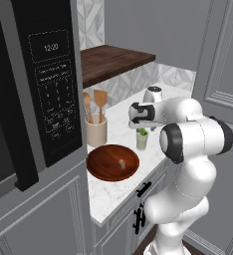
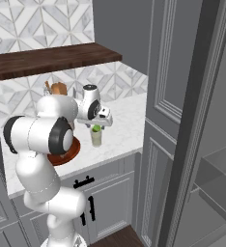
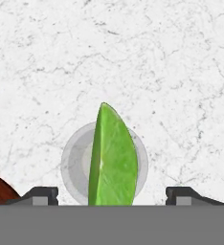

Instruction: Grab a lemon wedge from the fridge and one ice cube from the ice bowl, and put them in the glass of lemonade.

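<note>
The gripper (image 3: 112, 197) points straight down over the glass of lemonade (image 1: 142, 140), its jaws spread wide with the two dark fingertips (image 3: 39, 196) far apart at the bottom of the hand view, clamping nothing. The arm's forearm reaches level across the marble counter (image 2: 124, 128), wrist bent down above the glass.

The lemon wedge (image 3: 113, 158) sits between the fingertips, touching neither, directly over the glass's round mouth. Its long axis runs from 6 to 12 o'clock in the hand view, the pointed tip at 12.

In the left base view the ice bowl (image 1: 112, 162) lies at about 8 o'clock from the glass, with the ice cube (image 1: 121, 163) in it.
</note>
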